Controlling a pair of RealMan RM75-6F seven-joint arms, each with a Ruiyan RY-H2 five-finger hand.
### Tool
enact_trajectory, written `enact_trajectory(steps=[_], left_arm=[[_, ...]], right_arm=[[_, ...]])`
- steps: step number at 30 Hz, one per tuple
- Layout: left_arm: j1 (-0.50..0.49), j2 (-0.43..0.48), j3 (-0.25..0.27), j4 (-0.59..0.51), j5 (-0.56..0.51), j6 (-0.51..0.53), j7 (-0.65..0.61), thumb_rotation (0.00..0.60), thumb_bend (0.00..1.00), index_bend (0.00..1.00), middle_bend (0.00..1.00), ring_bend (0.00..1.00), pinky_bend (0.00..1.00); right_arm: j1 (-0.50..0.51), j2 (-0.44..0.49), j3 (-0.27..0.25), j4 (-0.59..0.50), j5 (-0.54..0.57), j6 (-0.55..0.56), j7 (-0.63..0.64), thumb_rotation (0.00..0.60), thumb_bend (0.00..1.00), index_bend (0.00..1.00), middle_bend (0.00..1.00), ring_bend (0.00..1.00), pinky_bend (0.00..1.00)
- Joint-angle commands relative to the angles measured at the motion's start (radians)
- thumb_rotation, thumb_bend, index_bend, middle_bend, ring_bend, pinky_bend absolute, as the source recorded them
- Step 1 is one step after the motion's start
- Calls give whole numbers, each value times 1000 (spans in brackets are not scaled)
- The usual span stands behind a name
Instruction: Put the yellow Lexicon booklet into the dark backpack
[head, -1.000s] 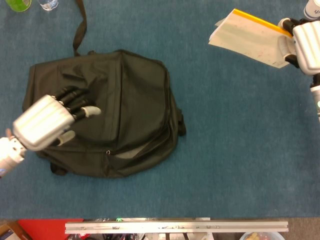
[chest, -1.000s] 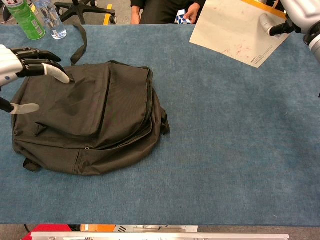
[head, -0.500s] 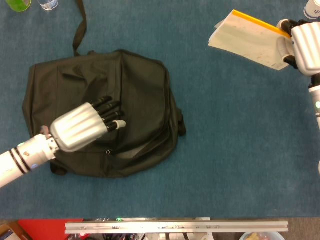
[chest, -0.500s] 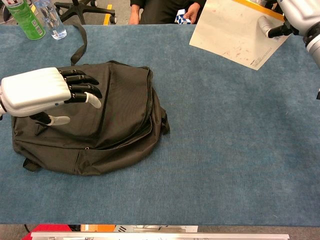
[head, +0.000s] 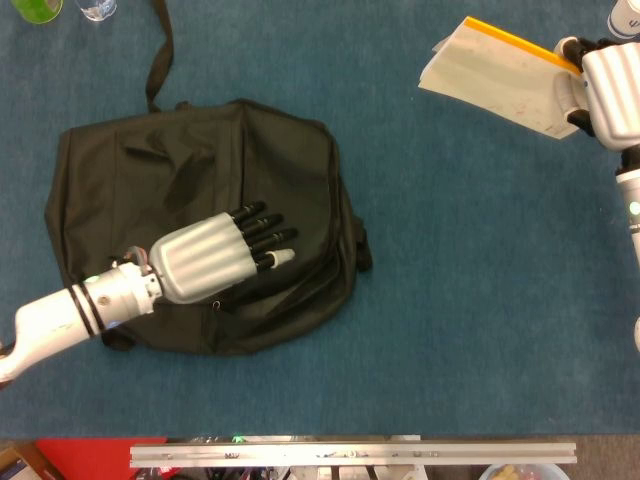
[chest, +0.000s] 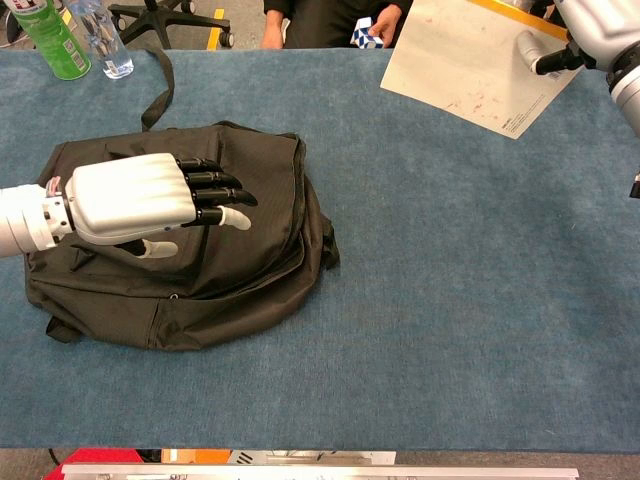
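**Booklet held off the bag**

Over the dark backpack, left hand hovers, fingers extended, grasping nothing. At two o'clock, right hand grips the yellow Lexicon booklet above the blue worktop, well apart from the backpack.

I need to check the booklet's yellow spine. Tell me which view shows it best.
Head view: the booklet shows its whole yellow edge, held by the right hand. Chest view shows mostly the pale underside, with only a sliver of yellow at the top.
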Motion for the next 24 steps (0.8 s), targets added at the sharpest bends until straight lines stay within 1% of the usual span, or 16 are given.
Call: enact_trajectory(steps=[1, 5, 10, 16, 24], left_arm=[[-27, -19, -6, -26, -18, -36, 34, 600, 220, 166, 94, 121, 170], [-50, -36, -14, -49, -43, -75, 74, 600, 220, 152, 67, 120, 170], [-69, -57, -25, -74, -91, -141, 145, 600, 220, 98, 4, 119, 170], [-84, -96, -46, -79, -164, -214, 253, 600, 220, 80, 0, 119, 170], [-74, -135, -65, -54, -249, -247, 395, 600, 220, 80, 0, 119, 170]], right_arm=[[0, -1, 1, 3, 3, -1, 1, 600, 508, 824, 690, 656, 825], [3, -3, 3, 11, 7, -4, 6, 600, 508, 825, 690, 656, 825], [8, -4, 10, 18, 12, -7, 11, 600, 508, 824, 690, 656, 824], [10, -3, 10, 17, 16, -9, 9, 600, 508, 825, 690, 656, 825], [8, -1, 6, 12, 14, -6, 15, 600, 508, 826, 690, 656, 824]])
